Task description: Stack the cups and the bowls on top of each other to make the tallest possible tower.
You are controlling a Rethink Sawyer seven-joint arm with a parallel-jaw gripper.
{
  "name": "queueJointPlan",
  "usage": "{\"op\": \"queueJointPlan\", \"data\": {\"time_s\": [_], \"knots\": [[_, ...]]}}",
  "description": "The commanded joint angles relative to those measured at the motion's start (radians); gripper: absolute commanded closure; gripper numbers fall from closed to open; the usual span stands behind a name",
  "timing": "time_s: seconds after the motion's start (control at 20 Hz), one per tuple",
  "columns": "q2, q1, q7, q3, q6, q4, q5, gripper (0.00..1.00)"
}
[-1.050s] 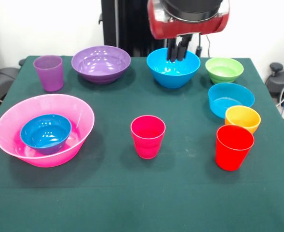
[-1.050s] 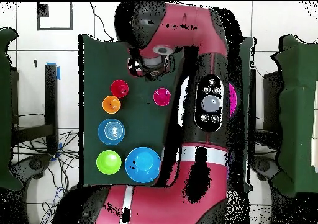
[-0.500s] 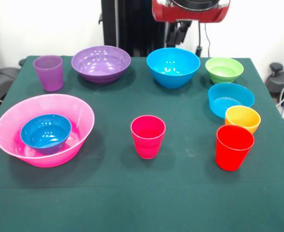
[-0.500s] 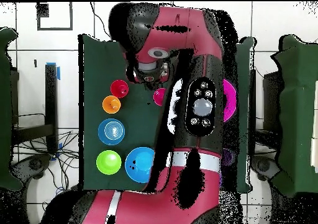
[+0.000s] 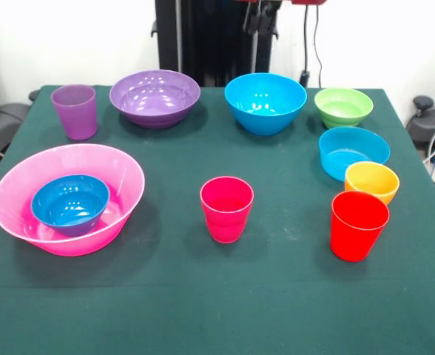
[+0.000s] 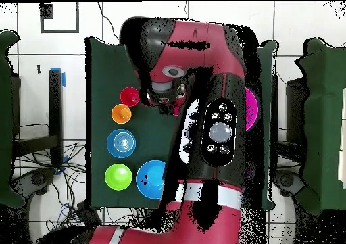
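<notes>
The hand [image 5: 262, 9] is raised at the far edge; it is closed. The small dark blue plastic bowl [image 5: 70, 203] sits in the huge pink plastic bowl [image 5: 121, 177], near left. Stacking large bowls above it risks wobble.

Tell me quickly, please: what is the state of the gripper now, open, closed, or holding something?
Gripper: closed; only dark tips show at the top edge of the front view, above the large blue glossy plastic bowl, touching nothing.

No readable text or labels.
</notes>
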Motion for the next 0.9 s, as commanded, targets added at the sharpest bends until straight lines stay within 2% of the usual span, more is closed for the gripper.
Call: {"op": "queueJointPlan", "data": {"time_s": [0.05, 0.2, 0.9], "knots": [[-0.063, 0.051, 0.155, 0.025, -0.186, 0.315, 0.027, 1.0], [-0.055, 0.068, 0.175, 0.024, -0.255, 0.359, 0.036, 1.0], [0.037, 0.1, 0.231, 0.041, -0.47, 0.387, 0.094, 1.0]]}}
